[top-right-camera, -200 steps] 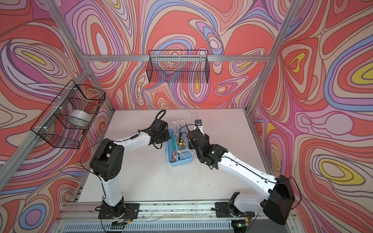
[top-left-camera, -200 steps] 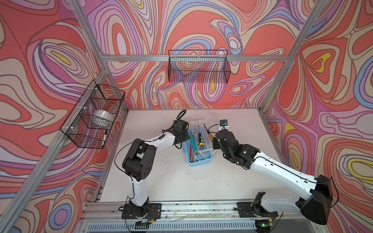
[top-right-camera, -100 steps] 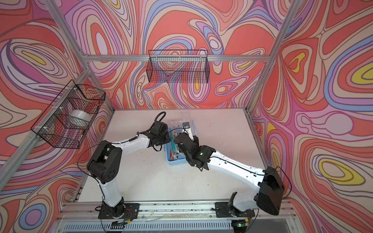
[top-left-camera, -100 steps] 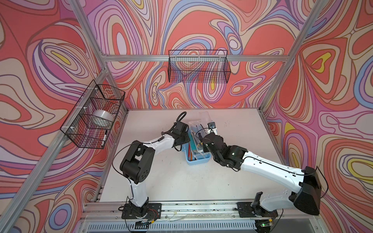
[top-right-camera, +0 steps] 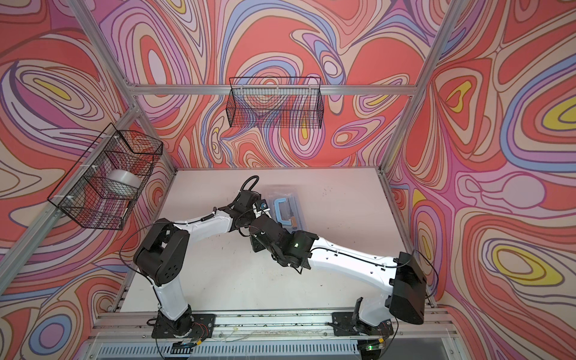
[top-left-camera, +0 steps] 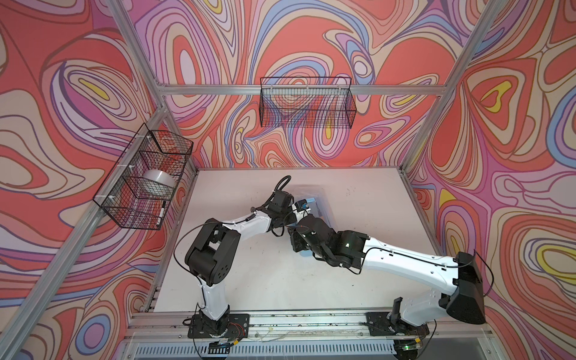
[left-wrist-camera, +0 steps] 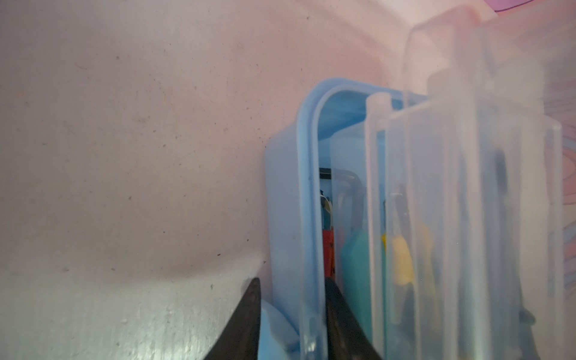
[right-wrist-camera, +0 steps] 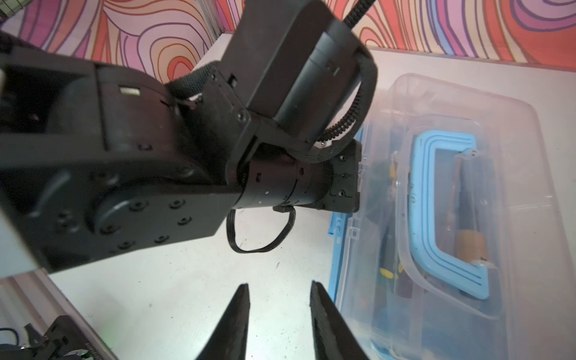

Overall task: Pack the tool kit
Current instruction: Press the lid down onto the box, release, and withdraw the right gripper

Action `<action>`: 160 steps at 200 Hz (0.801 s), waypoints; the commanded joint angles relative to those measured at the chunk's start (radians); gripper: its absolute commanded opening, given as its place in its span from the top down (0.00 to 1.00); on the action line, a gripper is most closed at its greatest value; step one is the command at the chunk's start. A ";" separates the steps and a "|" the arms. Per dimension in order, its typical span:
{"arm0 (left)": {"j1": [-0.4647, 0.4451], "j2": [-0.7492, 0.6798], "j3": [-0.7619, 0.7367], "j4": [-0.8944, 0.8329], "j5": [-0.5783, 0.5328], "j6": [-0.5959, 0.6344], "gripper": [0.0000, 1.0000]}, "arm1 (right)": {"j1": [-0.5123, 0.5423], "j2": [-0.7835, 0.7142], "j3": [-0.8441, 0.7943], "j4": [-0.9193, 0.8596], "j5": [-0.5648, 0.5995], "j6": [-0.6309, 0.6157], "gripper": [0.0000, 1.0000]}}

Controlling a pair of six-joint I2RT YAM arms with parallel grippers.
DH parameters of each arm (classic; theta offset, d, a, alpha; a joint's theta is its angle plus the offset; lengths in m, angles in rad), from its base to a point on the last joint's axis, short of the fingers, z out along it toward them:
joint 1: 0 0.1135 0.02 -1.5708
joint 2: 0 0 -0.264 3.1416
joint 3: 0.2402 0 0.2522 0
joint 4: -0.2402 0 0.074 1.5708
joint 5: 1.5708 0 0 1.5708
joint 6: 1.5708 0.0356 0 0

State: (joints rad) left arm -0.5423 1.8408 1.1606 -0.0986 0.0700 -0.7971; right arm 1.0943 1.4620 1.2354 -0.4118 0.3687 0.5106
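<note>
1. Toward the middle of the white surface (top-left-camera: pixel 280 280), the small rectangular light-blue plastic box with a clear lid (top-right-camera: pixel 294 199) lies flat. The lid is down and the blue C-shaped handle (top-right-camera: pixel 277 212) is folded on top.
2. Through the lid, the right wrist view shows yellow, dark and orange tool shapes (right-wrist-camera: pixel 388 274) inside the box, too blurred to name.
3. The left claw (left-wrist-camera: pixel 291 280) is released. Its fingers straddle the box's blue rim on one long side, and a sliver of surface shows between one finger and the wall.
4. The right claw (right-wrist-camera: pixel 279 283) is also released, with nothing between its fingers. It hangs over bare surface just beside that same long blue edge.
5. In both top views the right arm (top-left-camera: pixel 405 261) lies across the box's near end and hides it. The left arm (top-left-camera: pixel 249 224) covers the box's left side, and its black wrist fills much of the right wrist view.
6. Well apart, a black wire basket (top-left-camera: pixel 143 177) on the left wall holds a white bowl and a marker pen (top-left-camera: pixel 161 213).
7. Another black wire basket (top-left-camera: pixel 307 103) hangs on the back wall.
</note>
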 commanded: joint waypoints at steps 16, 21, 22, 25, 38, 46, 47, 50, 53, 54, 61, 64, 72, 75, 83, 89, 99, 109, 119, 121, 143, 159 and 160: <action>0.005 -0.053 -0.012 0.043 0.009 0.001 0.64 | -0.002 -0.045 0.009 -0.005 0.015 0.011 0.64; 0.007 -0.056 -0.014 0.041 0.008 0.003 0.63 | -0.007 -0.046 0.013 -0.014 0.025 0.008 0.64; 0.007 -0.057 -0.015 0.039 0.007 0.004 0.62 | -0.008 -0.047 0.013 -0.015 0.027 0.008 0.64; 0.008 -0.060 -0.015 0.037 0.004 0.005 0.62 | -0.014 -0.048 0.016 -0.022 0.030 0.009 0.63; 0.016 -0.070 -0.018 0.023 -0.004 0.019 0.60 | -0.046 -0.057 0.017 -0.039 0.022 0.021 0.63; 0.023 -0.078 -0.017 0.010 -0.012 0.029 0.59 | -0.074 -0.069 0.011 -0.044 0.014 0.032 0.62; 0.024 -0.079 -0.018 0.008 -0.013 0.030 0.58 | -0.078 -0.070 0.009 -0.045 0.011 0.033 0.62; 0.027 -0.083 -0.016 0.002 -0.018 0.035 0.57 | -0.090 -0.075 0.004 -0.043 0.003 0.037 0.61; 0.028 -0.087 -0.016 -0.003 -0.021 0.039 0.55 | -0.105 -0.081 -0.002 -0.040 -0.008 0.040 0.61; 0.029 -0.089 -0.016 -0.006 -0.023 0.041 0.54 | -0.109 -0.083 -0.004 -0.038 -0.013 0.040 0.61; 0.036 -0.101 -0.015 -0.020 -0.038 0.053 0.48 | -0.147 -0.098 -0.022 -0.025 -0.045 0.045 0.60; 0.040 -0.107 -0.016 -0.027 -0.049 0.059 0.43 | -0.163 -0.101 -0.028 -0.020 -0.060 0.046 0.60; 0.043 -0.124 -0.012 -0.053 -0.088 0.072 0.24 | -0.202 -0.115 -0.046 -0.007 -0.086 0.048 0.59; 0.043 -0.130 -0.009 -0.066 -0.109 0.077 0.10 | -0.216 -0.119 -0.052 -0.004 -0.092 0.049 0.59; 0.043 -0.145 0.000 -0.101 -0.158 0.091 0.00 | -0.252 -0.128 -0.066 0.006 -0.117 0.044 0.59; 0.047 -0.152 0.010 -0.127 -0.189 0.107 0.00 | -0.274 -0.129 -0.072 0.010 -0.131 0.039 0.59; 0.049 -0.162 0.031 -0.190 -0.247 0.120 0.00 | -0.305 -0.125 -0.074 0.009 -0.145 0.027 0.59; 0.053 -0.169 0.043 -0.227 -0.274 0.148 0.00 | -0.337 -0.118 -0.071 0.001 -0.148 0.016 0.59; 0.055 -0.181 0.043 -0.255 -0.307 0.159 0.00 | -0.374 -0.114 -0.072 -0.001 -0.163 0.013 0.59; 0.055 -0.184 0.038 -0.255 -0.311 0.161 0.00 | -0.380 -0.115 -0.073 -0.001 -0.169 0.011 0.59; 0.057 -0.235 -0.025 -0.238 -0.292 0.165 0.00 | -0.463 -0.114 -0.100 0.034 -0.233 0.002 0.59; 0.058 -0.267 -0.065 -0.235 -0.233 0.182 0.04 | -0.533 -0.105 -0.122 0.047 -0.272 0.001 0.60; 0.058 -0.268 -0.068 -0.235 -0.229 0.183 0.04 | -0.537 -0.104 -0.124 0.048 -0.275 0.000 0.60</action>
State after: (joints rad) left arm -0.4900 1.6241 1.1492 -0.2726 -0.1734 -0.6537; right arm 0.6361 1.3487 1.1507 -0.3927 0.1795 0.5282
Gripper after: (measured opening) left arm 0.985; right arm 0.405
